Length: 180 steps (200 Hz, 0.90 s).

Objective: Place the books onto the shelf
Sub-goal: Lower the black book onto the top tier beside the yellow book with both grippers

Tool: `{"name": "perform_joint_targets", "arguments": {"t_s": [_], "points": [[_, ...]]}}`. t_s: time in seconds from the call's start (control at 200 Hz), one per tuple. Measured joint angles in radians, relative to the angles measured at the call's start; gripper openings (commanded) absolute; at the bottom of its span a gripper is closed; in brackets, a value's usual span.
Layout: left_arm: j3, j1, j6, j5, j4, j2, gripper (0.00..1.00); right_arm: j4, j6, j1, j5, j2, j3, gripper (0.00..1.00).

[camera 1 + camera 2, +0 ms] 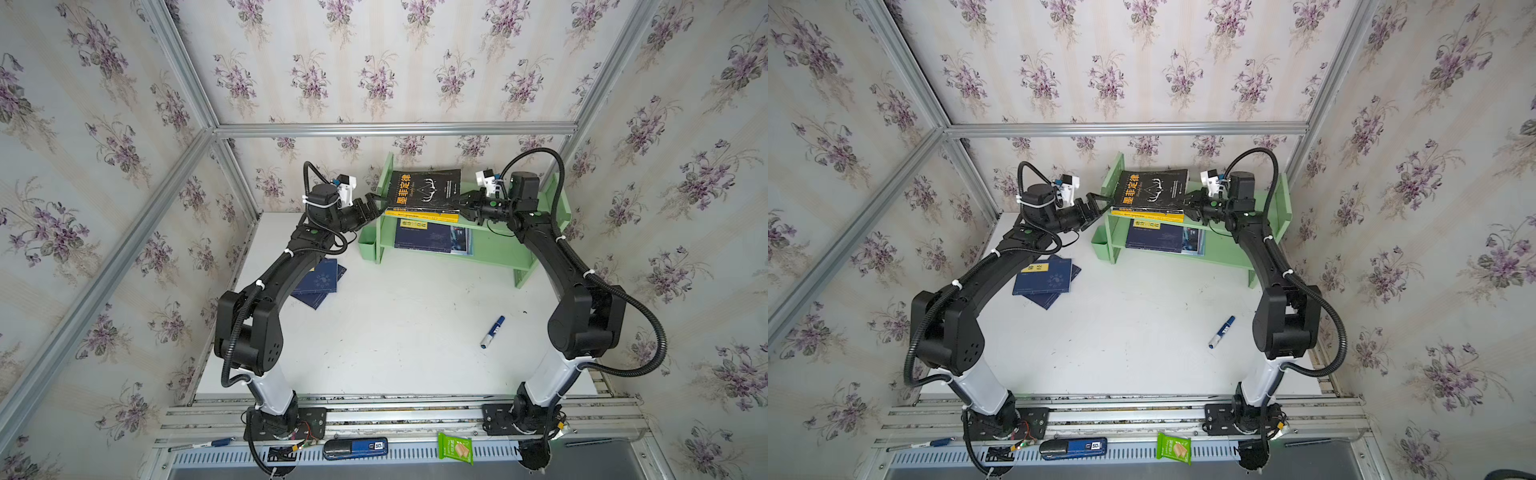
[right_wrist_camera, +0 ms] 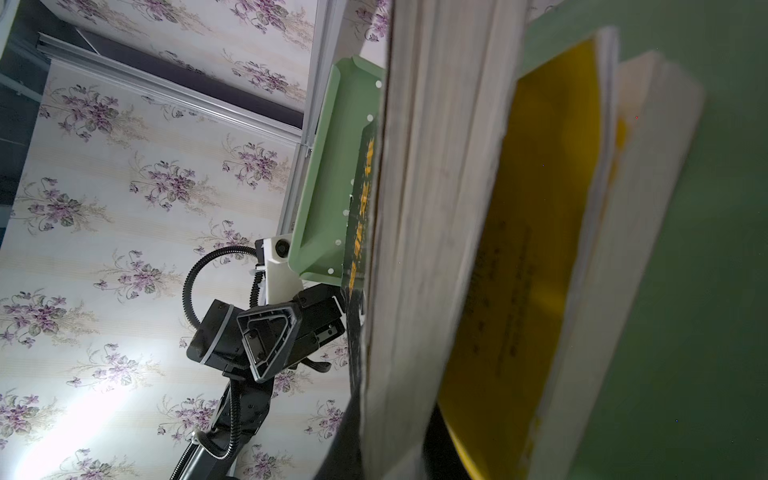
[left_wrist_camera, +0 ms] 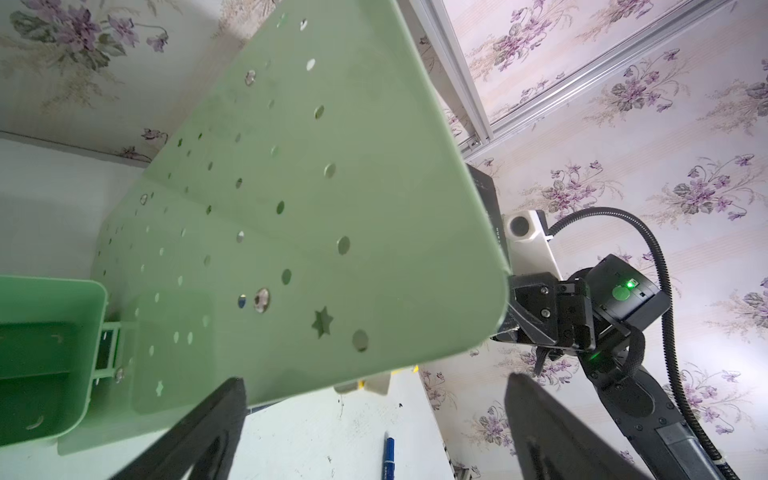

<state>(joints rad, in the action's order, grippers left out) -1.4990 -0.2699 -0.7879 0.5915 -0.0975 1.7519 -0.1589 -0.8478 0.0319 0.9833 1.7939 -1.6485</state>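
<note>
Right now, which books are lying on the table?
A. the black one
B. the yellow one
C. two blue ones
C: two blue books lie on the white table, while the black book and yellow book are up on the green shelf.

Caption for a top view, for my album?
Right gripper grips a black book on the upper tier of the green shelf; open left gripper hovers beside it.

A lab cell dressed as a home: floral wallpaper (image 1: 374,62) on aluminium framing (image 1: 395,129), arms (image 1: 274,274) on rails (image 1: 395,409)
</note>
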Motion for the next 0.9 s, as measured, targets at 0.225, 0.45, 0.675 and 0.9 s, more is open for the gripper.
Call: {"name": "perform_joint_targets", "arguments": {"t_s": [0.225,0.45,0.675,0.9], "points": [[-0.012,-0.002,-0.008,-0.008,0.003,0.017,0.99,0.0,0.0,-0.003,0.004,0.0,0.0,0.01],[-0.036,-0.011,-0.024,-0.043,0.011,0.036,0.99,0.0,0.0,-0.003,0.004,0.0,0.001,0.01],[-0.07,-0.027,-0.034,-0.11,0.053,0.059,0.99,-0.006,0.004,-0.002,0.002,-0.003,0.001,0.02],[-0.078,-0.052,-0.034,-0.192,0.114,0.079,0.99,-0.01,0.008,0.005,-0.003,0.0,-0.001,0.02]]}}
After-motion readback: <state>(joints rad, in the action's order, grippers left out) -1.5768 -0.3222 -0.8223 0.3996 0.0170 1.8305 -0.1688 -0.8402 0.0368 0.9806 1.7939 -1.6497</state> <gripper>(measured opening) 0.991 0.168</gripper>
